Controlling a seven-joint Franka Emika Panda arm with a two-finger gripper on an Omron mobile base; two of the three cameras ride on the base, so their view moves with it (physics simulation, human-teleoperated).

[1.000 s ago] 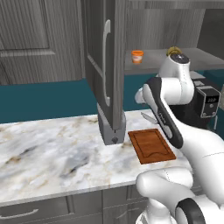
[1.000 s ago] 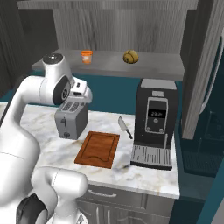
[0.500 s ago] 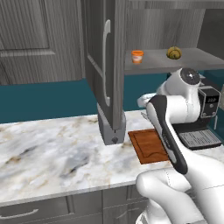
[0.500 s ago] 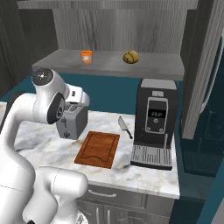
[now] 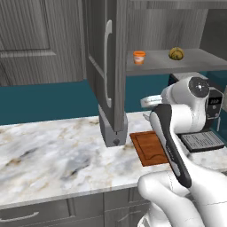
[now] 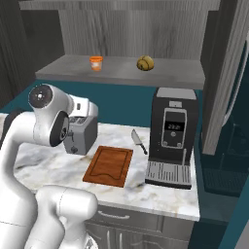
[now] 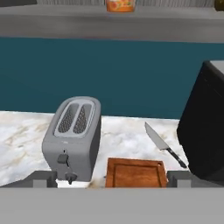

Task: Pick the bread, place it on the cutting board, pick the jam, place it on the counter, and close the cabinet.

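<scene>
The bread (image 5: 176, 53) (image 6: 145, 62) and the orange jam (image 5: 139, 57) (image 6: 96, 62) (image 7: 120, 4) stand apart on the grey shelf of the open cabinet (image 5: 195, 62) (image 6: 121, 74). The cutting board (image 5: 148, 148) (image 6: 109, 165) (image 7: 136, 173) lies bare on the marbled counter (image 5: 53, 150) (image 6: 163, 192), between the toaster and the coffee machine. My gripper (image 7: 112, 179) is open with nothing between its fingertips (image 7: 43, 178). It hangs above the counter, at about shelf height, looking over the board's near edge. The hand (image 5: 150, 101) (image 6: 82, 108) sits in front of the toaster.
A grey toaster (image 6: 80, 133) (image 7: 74, 131) stands left of the board. A knife (image 6: 139, 141) (image 7: 164, 146) lies behind it, beside the black coffee machine (image 6: 172, 133) (image 5: 208, 106). The cabinet's open doors (image 5: 108, 66) (image 6: 228, 73) jut out over the counter.
The arm has folded down and back. The hand has drawn back from the shelf. Bread, jam and board have not moved.
</scene>
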